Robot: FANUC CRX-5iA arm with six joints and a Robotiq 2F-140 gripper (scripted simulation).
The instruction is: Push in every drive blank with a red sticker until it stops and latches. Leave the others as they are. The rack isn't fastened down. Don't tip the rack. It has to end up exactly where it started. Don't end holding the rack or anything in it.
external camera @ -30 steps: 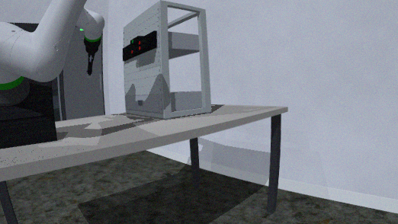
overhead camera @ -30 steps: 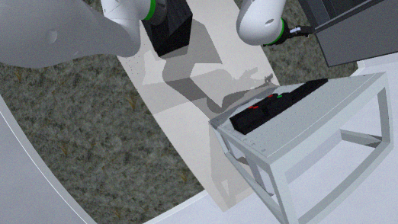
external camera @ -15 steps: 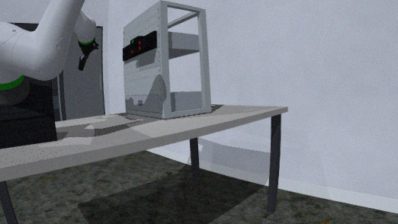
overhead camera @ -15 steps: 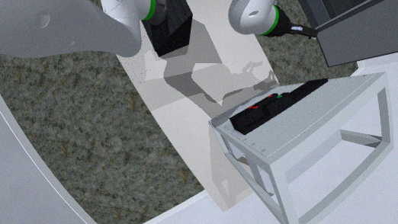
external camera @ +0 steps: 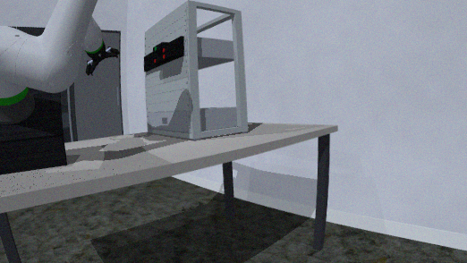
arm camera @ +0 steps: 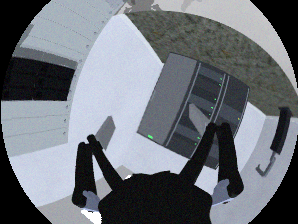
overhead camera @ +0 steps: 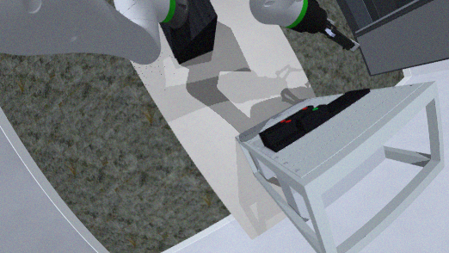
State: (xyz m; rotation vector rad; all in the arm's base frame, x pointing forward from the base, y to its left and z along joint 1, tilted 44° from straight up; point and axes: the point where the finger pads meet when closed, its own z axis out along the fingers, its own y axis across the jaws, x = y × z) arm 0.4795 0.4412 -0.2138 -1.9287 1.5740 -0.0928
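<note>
The white open-frame rack (external camera: pixel 192 72) stands on the table (external camera: pixel 179 148), and it also shows in the top view (overhead camera: pixel 344 142). Black drive blanks (external camera: pixel 164 53) sit in a band high on its front face (overhead camera: pixel 310 118). They carry small red stickers (overhead camera: pixel 284 121) and one green sticker (external camera: pixel 155 48). My gripper (external camera: pixel 100 55) (overhead camera: pixel 344 40) is open and empty. It hangs in the air left of the rack's front at about the height of the blanks, clear of them. In the wrist view my fingers are spread wide, with the rack's front (arm camera: pixel 33 83) off to the left.
A dark grey cabinet (overhead camera: pixel 387 34) stands behind the gripper, and the wrist view faces it (arm camera: pixel 193 110). The arm's black base (overhead camera: pixel 191 34) sits at the table's far end. The rack stands near the table's back edge.
</note>
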